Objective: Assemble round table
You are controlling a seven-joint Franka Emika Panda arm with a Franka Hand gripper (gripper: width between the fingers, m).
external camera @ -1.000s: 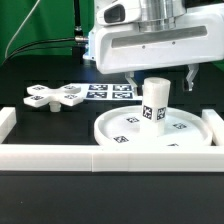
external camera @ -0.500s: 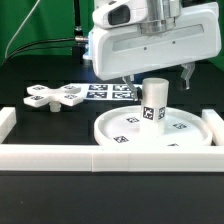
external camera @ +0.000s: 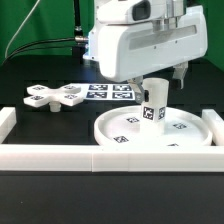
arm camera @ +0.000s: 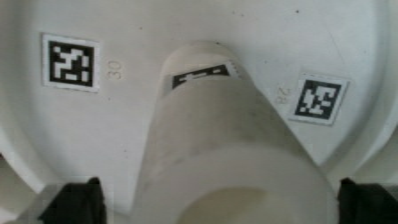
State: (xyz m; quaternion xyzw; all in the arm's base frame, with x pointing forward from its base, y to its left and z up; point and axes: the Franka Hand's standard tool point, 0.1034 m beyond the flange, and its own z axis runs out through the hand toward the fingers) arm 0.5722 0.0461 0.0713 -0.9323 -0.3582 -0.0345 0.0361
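Observation:
The white disc top (external camera: 185, 132) lies flat on the table at the exterior view's right. The short cylinder leg (external camera: 153, 102) stands upright at its middle. My gripper (external camera: 157, 80) hangs just above the leg, open, with one finger on each side of the leg's upper end and apart from it. In the wrist view the leg (arm camera: 217, 130) runs up from between the dark fingertips (arm camera: 79, 203), with the tagged disc top (arm camera: 111, 115) behind it. The cross-shaped base (external camera: 55, 96) lies free on the table at the exterior view's left.
The marker board (external camera: 108, 92) lies flat behind the disc, between it and the cross base. A long white border rail (external camera: 100, 157) runs along the front, with raised ends at both sides (external camera: 7, 120).
The hand has shifted slightly toward the exterior view's left above the leg. The leg has shifted slightly; the disc top and cross base have not moved.

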